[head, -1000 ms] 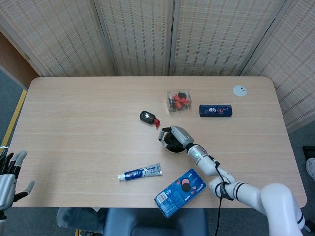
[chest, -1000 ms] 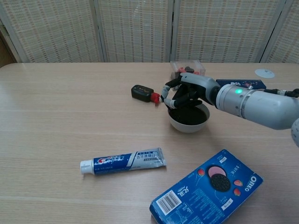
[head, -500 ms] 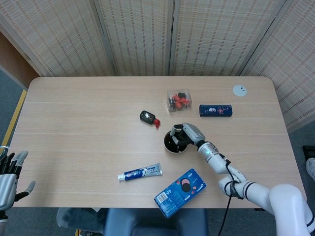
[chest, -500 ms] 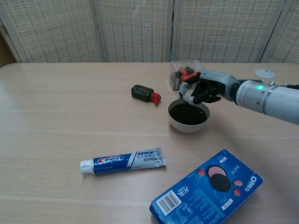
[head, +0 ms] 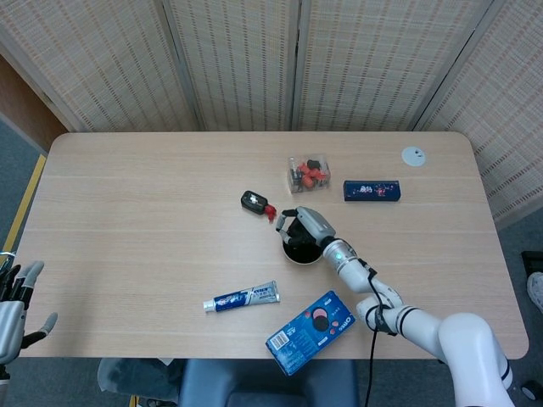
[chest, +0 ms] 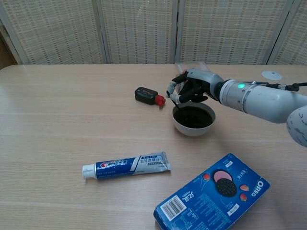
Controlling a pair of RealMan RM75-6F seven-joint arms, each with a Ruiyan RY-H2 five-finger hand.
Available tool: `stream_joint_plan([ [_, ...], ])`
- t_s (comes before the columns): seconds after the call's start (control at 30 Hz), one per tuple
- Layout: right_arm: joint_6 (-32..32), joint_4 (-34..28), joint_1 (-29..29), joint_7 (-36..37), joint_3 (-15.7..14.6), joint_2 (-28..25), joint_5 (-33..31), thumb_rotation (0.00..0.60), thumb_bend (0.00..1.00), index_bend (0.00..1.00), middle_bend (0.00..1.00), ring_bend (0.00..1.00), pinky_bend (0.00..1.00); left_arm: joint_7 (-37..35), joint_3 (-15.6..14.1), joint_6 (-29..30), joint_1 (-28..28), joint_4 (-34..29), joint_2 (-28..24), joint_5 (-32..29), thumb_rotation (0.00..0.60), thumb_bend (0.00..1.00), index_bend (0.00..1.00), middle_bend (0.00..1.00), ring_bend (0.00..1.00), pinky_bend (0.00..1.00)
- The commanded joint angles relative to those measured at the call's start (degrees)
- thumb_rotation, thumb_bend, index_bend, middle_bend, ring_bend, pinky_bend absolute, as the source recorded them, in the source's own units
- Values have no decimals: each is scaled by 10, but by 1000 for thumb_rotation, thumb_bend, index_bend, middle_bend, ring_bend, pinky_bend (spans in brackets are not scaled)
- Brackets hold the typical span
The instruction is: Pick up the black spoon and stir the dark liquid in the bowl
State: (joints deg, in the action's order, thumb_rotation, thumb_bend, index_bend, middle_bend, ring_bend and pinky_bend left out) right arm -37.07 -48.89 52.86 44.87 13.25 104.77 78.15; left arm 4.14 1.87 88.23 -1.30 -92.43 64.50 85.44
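Observation:
A white bowl [chest: 194, 129] [head: 291, 258] of dark liquid [chest: 193, 117] stands mid-table. My right hand [chest: 193, 88] [head: 304, 225] hovers over the bowl's far left rim and holds the thin black spoon [chest: 175, 103], whose tip dips into the liquid at the left side. Its fingers are curled around the handle. My left hand [head: 17, 297] shows at the bottom left corner of the head view, spread and holding nothing, far from the bowl.
A toothpaste tube [chest: 126, 165] lies in front of the bowl and a blue Oreo box [chest: 212, 193] at front right. A black and red gadget [chest: 149, 96] sits left of the bowl. Behind are a clear box of small items [head: 307, 173], a dark blue box [head: 372, 190] and a white disc [head: 413, 156].
My right hand swung from the bowl's left side to its far right and back to the left rim, carrying the spoon through the liquid. The left hand stayed put.

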Motion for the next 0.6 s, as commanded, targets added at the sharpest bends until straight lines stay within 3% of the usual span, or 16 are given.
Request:
stream_joint_plan([
  [0.03,-7,-19,-7,5,-14,-9,14,600,507,753,1000,1000,1000,-1,0,-1,0,1,0,0,600,260,0,0,0,0],
  [0.3,-39,-77,-38,26,-49,-55,44,600,507,755,1000,1000,1000,-4,-2,4,1,2,2,6,600,260,0,0,0,0],
  [0.6,-32,-57,-45,20,-40,-66,19,600,507,757,1000,1000,1000,0,-2,8,1,-3,2,12,600,260,0,0,0,0],
])
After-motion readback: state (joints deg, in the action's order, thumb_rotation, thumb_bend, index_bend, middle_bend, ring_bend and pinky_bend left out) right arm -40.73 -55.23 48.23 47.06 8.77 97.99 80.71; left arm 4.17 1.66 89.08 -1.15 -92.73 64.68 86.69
